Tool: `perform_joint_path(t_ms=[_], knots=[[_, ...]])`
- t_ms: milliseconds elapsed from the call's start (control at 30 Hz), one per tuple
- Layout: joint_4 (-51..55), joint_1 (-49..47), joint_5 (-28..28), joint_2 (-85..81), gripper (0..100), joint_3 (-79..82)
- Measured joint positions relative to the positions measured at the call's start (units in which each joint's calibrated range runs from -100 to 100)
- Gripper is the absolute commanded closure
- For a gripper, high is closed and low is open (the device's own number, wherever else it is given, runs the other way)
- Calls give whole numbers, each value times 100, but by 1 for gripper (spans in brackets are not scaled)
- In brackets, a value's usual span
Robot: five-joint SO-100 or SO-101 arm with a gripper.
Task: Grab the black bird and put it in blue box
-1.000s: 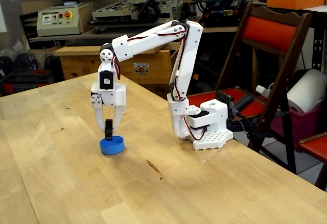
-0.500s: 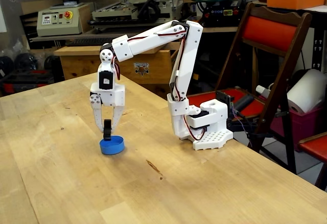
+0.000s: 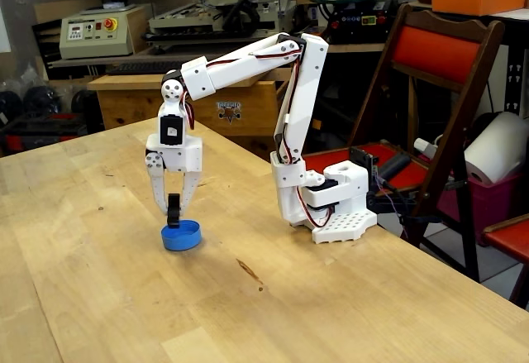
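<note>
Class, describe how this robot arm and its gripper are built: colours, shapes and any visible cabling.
The arm has boxy white plastic segments with black motors at the joints and red and black cables along its links. Its white base has a perforated foot. The gripper has two white, tapering fingers.

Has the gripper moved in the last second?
Yes, very slightly: the gripper moved a little sideways with the black bird, judged against the blue box, which stayed put.

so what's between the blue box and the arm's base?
Bare wooden table only, between the blue box and the arm's base, per the fixed view.
</note>
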Motion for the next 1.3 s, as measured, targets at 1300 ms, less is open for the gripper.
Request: perform_joint_path(t_ms=[1300], knots=[[0,0,0,0,71,0]])
